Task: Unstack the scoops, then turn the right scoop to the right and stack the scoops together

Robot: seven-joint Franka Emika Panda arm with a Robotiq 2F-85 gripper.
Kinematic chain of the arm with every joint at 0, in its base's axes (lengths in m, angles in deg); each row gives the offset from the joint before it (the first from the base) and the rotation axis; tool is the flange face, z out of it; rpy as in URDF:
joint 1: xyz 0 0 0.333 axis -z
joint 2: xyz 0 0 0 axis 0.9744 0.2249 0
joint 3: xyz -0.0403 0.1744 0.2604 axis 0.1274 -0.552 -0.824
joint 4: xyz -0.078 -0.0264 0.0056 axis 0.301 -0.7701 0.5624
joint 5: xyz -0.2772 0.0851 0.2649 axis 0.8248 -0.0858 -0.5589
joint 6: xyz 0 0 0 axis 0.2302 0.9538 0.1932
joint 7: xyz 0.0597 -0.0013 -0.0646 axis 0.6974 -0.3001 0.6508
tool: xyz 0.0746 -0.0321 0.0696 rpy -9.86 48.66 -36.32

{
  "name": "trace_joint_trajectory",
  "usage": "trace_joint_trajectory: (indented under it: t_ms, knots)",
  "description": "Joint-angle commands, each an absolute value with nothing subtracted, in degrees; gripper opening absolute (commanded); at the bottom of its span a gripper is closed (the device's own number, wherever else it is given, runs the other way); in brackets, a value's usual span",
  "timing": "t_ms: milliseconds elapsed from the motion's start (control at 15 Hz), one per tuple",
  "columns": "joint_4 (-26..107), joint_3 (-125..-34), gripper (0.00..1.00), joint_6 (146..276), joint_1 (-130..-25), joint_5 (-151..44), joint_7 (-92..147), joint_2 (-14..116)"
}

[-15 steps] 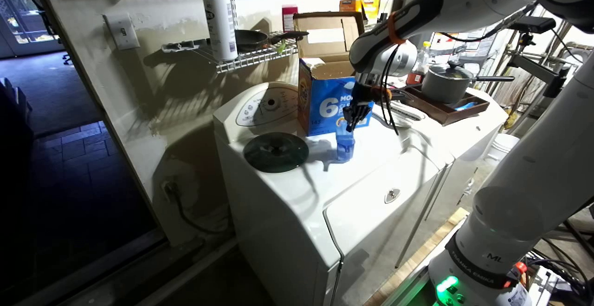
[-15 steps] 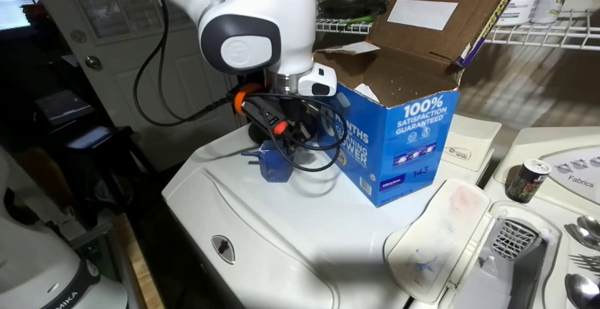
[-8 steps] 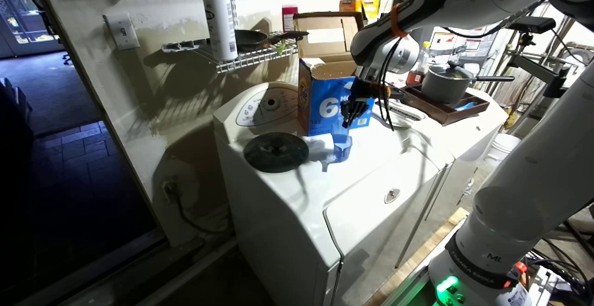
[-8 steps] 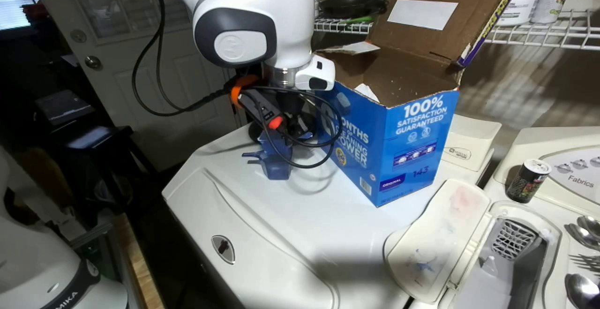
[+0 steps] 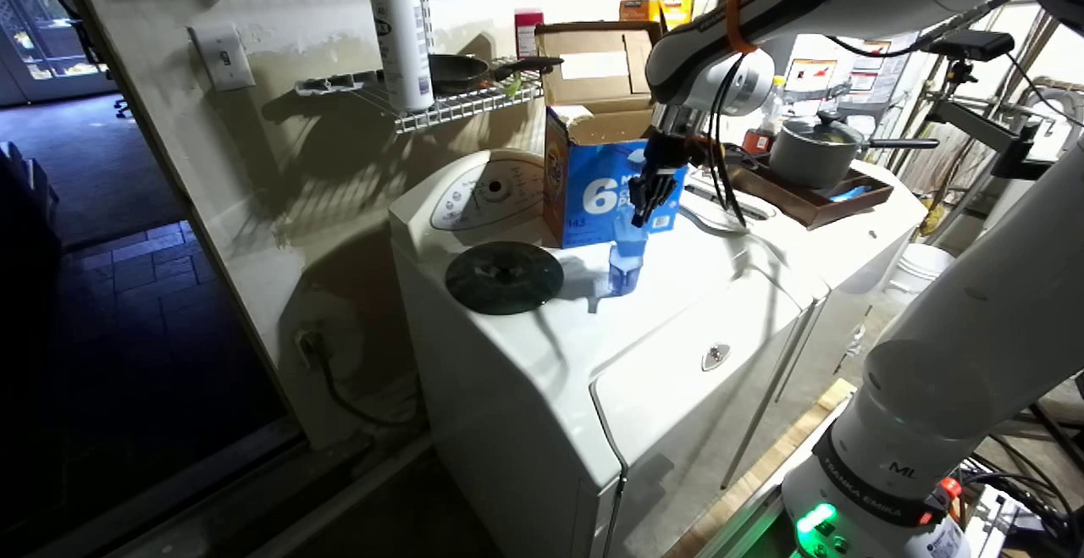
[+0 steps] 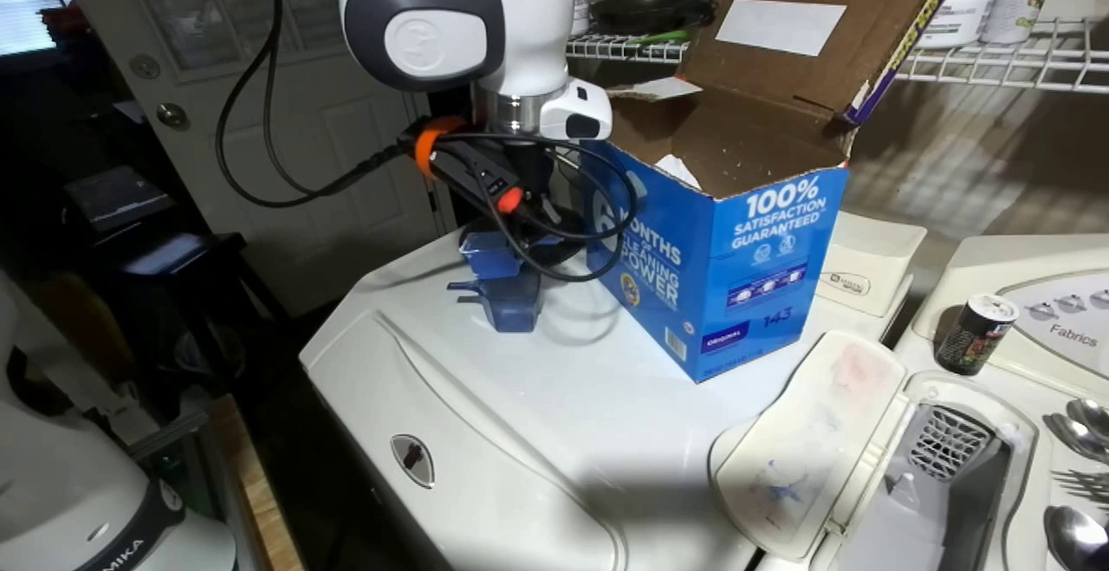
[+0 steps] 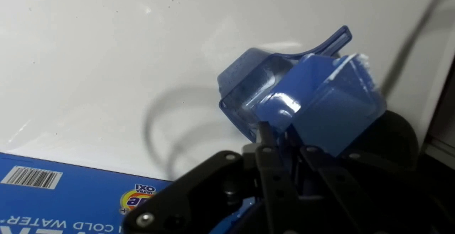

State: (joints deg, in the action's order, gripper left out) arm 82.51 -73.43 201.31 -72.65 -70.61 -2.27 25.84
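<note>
Scoops (image 5: 625, 279), two of them and both blue, show as an upper and a lower one in both exterior views. We see the lower scoop (image 6: 513, 307) resting on the white appliance top (image 6: 589, 415), its handle (image 7: 336, 41) towards two o'clock in the wrist view. At three o'clock from that scoop hangs the upper scoop (image 7: 323, 101); whether the two touch, we cannot tell. Our hand (image 7: 278, 134) is clamped on the upper scoop, at eight o'clock on its outline. We judge the step in hand to be the unstacking. Next, we would carry the upper scoop sideways past the lower one and set it down alongside, ready for the turn to the right and the restacking. Farther out, in an exterior view, the black disc (image 5: 505, 277) lies at nine o'clock from the lower scoop; in an exterior view the blue carton (image 6: 754, 242) stands at two o'clock, so we should swing away from it.
</note>
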Motion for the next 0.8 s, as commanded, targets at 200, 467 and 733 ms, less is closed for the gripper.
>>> trace_joint_trajectory:
  t_ms: [200, 467, 733]
  knots:
    - [80.69, -73.49, 0.03, 198.36, -72.61, -68.43, -2.27, 25.56]
    - [83.33, -73.62, 0.03, 202.26, -72.42, -71.75, 2.18, 23.65]
    - [86.46, -73.57, 0.03, 204.78, -72.2, -75.09, 8.33, 22.35]
